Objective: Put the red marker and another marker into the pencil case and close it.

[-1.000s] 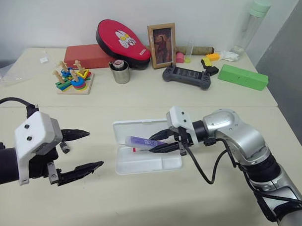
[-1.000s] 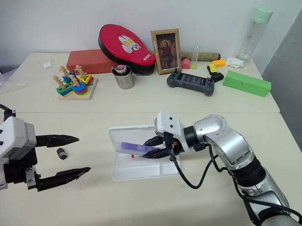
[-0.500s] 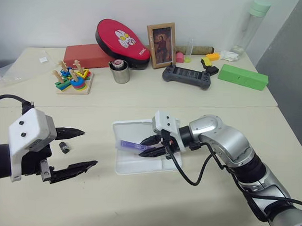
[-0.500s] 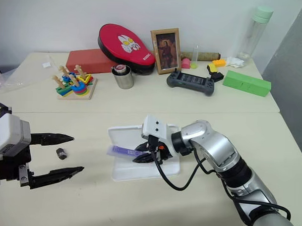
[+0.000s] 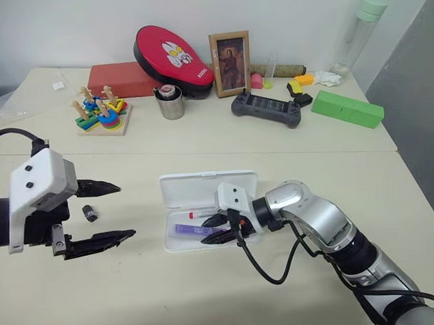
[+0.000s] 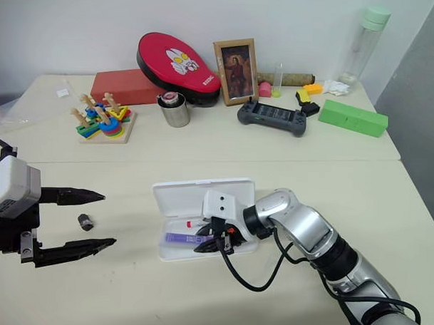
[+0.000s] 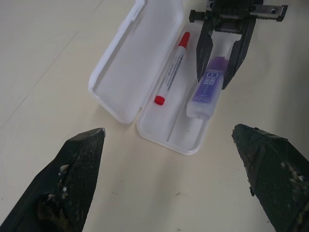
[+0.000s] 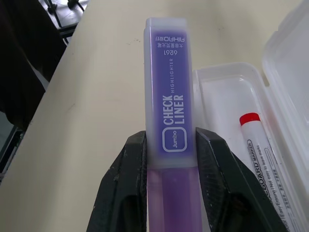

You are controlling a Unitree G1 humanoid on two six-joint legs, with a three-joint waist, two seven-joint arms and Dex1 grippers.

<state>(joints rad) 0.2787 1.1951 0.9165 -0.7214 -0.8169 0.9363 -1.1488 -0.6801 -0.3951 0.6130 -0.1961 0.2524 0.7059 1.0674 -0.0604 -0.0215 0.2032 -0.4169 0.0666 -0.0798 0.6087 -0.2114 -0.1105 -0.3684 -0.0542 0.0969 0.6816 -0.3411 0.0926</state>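
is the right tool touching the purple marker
Touching: in the right wrist view both fingers of the right tool press the purple marker from either side.

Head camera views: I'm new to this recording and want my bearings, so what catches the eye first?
The open white pencil case at mid-table, where the right gripper holds the purple marker low over its tray. The red marker already lies inside, in the compartment nearer the lid. To the left, the left gripper hangs wide open above a small black piece.
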